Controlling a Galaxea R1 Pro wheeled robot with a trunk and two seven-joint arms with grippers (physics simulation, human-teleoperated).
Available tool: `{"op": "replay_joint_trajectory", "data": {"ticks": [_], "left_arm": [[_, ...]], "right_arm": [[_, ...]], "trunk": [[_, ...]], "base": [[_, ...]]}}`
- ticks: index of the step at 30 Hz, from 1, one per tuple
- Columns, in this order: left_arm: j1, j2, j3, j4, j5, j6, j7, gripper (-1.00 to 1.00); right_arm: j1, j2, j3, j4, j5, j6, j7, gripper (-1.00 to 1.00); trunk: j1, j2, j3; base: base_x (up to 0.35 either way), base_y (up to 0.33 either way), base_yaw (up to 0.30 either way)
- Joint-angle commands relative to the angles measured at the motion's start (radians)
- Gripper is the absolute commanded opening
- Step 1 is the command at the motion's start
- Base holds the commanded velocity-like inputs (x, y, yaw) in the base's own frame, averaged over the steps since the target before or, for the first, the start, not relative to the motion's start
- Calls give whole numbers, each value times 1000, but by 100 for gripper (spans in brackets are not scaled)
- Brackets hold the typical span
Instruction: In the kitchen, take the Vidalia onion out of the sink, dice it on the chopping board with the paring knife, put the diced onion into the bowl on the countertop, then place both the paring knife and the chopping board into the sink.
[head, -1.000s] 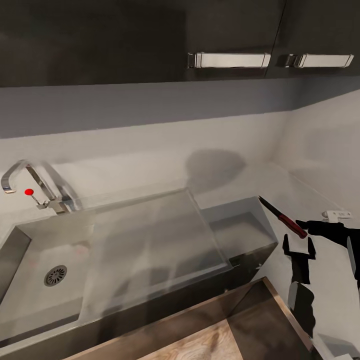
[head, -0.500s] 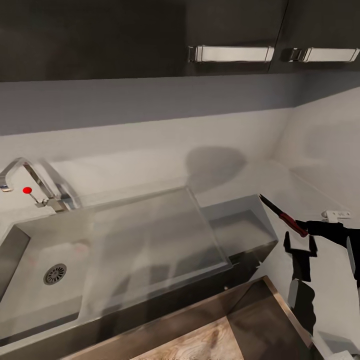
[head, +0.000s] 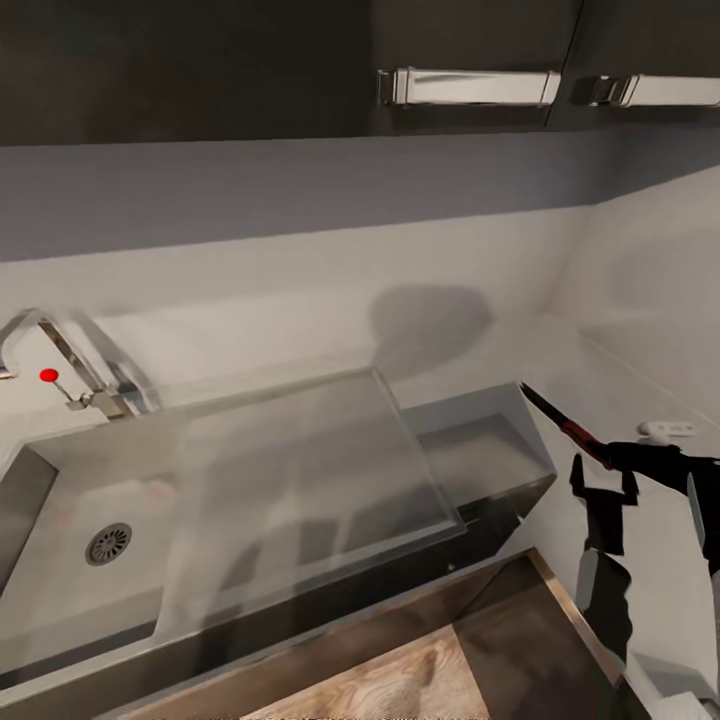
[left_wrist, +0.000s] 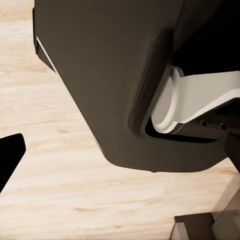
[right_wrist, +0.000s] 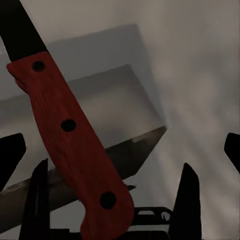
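Holding: right gripper (head: 605, 462) isn't clamped on the knife (head: 566, 428) yet, just open around the red handle, pretty much at the butt end, dark blade poking up and away from the fingers toward the sink (head: 300, 500).
Right wrist cam: knife (right_wrist: 70, 135) runs diagonally between the two black fingers (right_wrist: 185, 200), three dark rivets on the handle, blade leaving the frame at the corner. Beyond it you can see the sink's end wall (right_wrist: 100, 100) and grey countertop (right_wrist: 200, 60).
Knife position: off the sink's right end, blade tip just over the countertop (head: 600, 370) by the sink's far right corner.
Sink: off to the gripper's left, basin with round drain (head: 108, 543) at the far end from the hand, flat drainboard (head: 300, 470) closer in, chrome tap (head: 60, 360) with red knob (head: 47, 375) behind the basin.
Left gripper: honestly can't tell if it's open or closed. The left wrist cam shows a black fingertip (left_wrist: 9, 155) at the edge, a big dark robot body part (left_wrist: 100, 75) and light wood floor (left_wrist: 75, 200) under it.
Other stuff: dark upper cabinets (head: 200, 60) with silver handles (head: 470, 87) above the hand, white wall outlet (head: 667, 429) just past the gripper.
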Motion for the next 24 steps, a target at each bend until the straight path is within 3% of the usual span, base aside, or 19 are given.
{"op": "replay_joint_trajectory", "data": {"ticks": [1, 6, 24], "left_arm": [[-2, 0, -8, 3, 11, -2, -5, 100], [-2, 0, -8, 3, 11, -2, -5, 100], [-2, 0, -8, 3, 11, -2, -5, 100]], "right_arm": [[-1, 1, 4, -1, 15, 2, 9, 100], [-1, 2, 20, 0, 23, 2, 9, 100], [0, 4, 21, 5, 23, 3, 9, 100]], "trunk": [[0, -1, -2], [0, -1, -7], [0, -1, -14]], "base": [[0, 0, 0], [0, 0, 0], [0, 0, 0]]}}
